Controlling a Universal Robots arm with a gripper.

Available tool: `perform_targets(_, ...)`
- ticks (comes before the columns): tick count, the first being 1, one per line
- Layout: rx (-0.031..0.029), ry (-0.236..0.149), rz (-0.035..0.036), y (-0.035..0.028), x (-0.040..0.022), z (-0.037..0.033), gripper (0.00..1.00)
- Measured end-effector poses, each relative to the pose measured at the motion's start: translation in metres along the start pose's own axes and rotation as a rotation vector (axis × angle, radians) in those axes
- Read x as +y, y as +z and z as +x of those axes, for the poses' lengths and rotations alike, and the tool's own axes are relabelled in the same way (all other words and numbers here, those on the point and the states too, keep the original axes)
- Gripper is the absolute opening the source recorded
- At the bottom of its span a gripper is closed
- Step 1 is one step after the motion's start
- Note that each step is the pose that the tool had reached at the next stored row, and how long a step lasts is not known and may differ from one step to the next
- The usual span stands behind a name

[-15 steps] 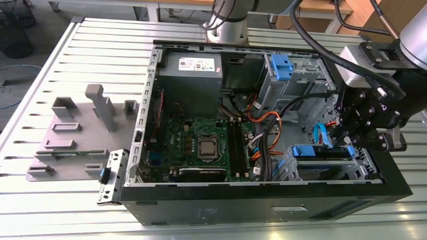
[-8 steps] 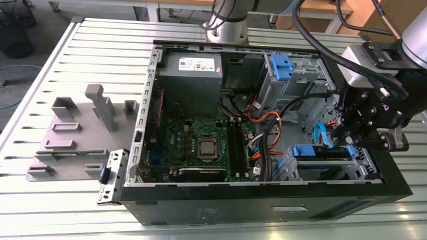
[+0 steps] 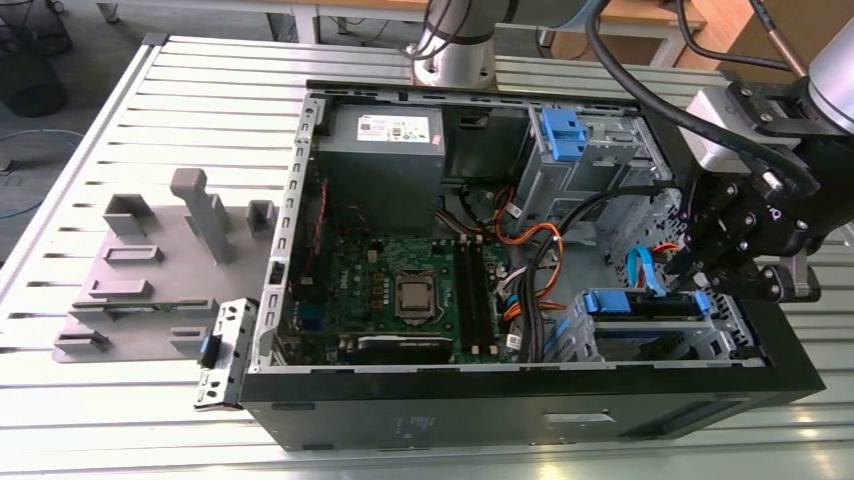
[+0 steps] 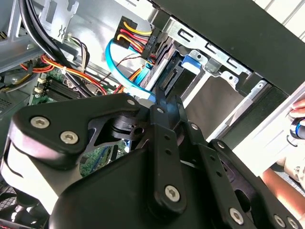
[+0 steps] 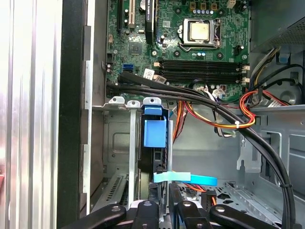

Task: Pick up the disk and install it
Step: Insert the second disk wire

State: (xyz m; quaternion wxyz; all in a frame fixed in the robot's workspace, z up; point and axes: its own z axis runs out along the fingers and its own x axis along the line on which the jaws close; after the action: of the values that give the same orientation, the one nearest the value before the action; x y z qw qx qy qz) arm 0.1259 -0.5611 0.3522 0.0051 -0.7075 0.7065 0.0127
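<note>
Scanning the exterior view from nine o'clock toward three, we first meet a flat grey fixture plate [image 3: 147, 280] with blocky upright posts, lying on the ribbed aluminium table [image 3: 80, 150]; just beside it a thin metal bracket [image 3: 220, 355] with a blue clip leans by the black steel computer case [image 3: 534, 420]. Inside the case we see the glossy green motherboard [image 3: 400, 290], the boxy grey power supply [image 3: 380, 140] at twelve o'clock, and bundles of black, orange and red cables [image 3: 527, 260]. At four o'clock in the case sits the disk [image 3: 627, 305], its blue plastic carrier handle showing in the perforated metal drive cage [image 3: 654, 335]; in the first wrist view the handle [image 5: 155, 129] stands in a cage slot. The matte black gripper [image 3: 701, 270] hangs just beside the disk, its fingers [image 4: 167, 109] drawn close together with nothing seen between them. A flat light-blue data cable [image 5: 186, 178] crosses in front of the bay.
</note>
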Motion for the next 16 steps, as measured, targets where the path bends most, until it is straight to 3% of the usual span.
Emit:
perform_targets(8,0.0,0.0,0.0,0.0,0.0,-0.0022,0.24)
perform_targets(16,0.0,0.0,0.0,0.0003,0.0,-0.0117,0.24)
